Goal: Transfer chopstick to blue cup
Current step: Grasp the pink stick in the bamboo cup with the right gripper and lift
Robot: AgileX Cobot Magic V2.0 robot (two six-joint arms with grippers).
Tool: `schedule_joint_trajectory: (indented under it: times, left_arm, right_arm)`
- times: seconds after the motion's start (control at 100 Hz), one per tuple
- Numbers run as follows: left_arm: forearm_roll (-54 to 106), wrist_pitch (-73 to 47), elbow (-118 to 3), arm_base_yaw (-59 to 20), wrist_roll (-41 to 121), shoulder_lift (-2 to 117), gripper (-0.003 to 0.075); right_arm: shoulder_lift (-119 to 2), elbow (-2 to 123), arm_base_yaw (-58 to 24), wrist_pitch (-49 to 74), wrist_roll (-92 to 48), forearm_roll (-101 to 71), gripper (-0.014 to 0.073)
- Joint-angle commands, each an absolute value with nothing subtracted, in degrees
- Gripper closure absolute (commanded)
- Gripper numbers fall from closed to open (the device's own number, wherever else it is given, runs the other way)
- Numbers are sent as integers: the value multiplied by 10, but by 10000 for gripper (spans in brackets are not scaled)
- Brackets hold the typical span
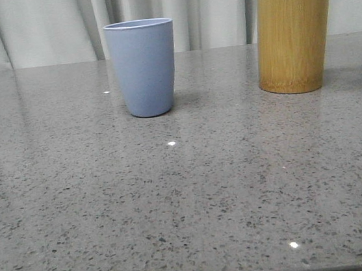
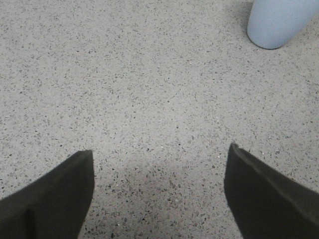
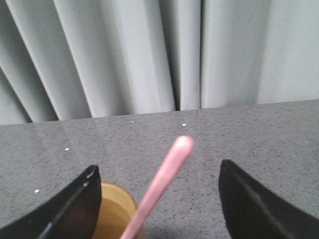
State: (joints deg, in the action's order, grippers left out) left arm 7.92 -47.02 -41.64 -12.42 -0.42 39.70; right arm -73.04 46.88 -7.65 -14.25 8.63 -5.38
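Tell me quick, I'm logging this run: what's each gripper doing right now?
Left gripper: open, holding nothing, over bare table.
Right gripper: open, the chopstick between its fingers but not gripped.

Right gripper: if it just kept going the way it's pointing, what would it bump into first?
Most likely the chopstick, which rises between the open right gripper fingers from the bamboo cup. Depth is hard to judge.

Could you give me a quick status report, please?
Left gripper open, low over table. Right gripper open around chopstick, not closed. Chopstick stands in bamboo cup; blue cup unobstructed.
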Motion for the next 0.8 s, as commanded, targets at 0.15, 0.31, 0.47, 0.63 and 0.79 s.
schedule_joint_trajectory:
  times: [0.15, 0.31, 0.47, 0.63, 0.79]
  left_arm:
    - [84, -430, -431, -122, -9, 396, 194]
    - [84, -428, -431, -122, -9, 396, 194]
    - [84, -427, -431, -122, -9, 396, 194]
    - [84, -421, -431, -122, -9, 396, 194]
    - [84, -421, -431, -122, -9, 396, 194]
  right_arm:
    - [-733, 487, -57, -220, 79, -54, 87]
    - [-736, 487, -59, -240, 79, -54, 87]
    - [-736, 487, -59, -252, 85, -54, 88]
    - [-736, 487, -59, -250, 108, -54, 217]
    - [-736, 487, -59, -250, 139, -54, 385]
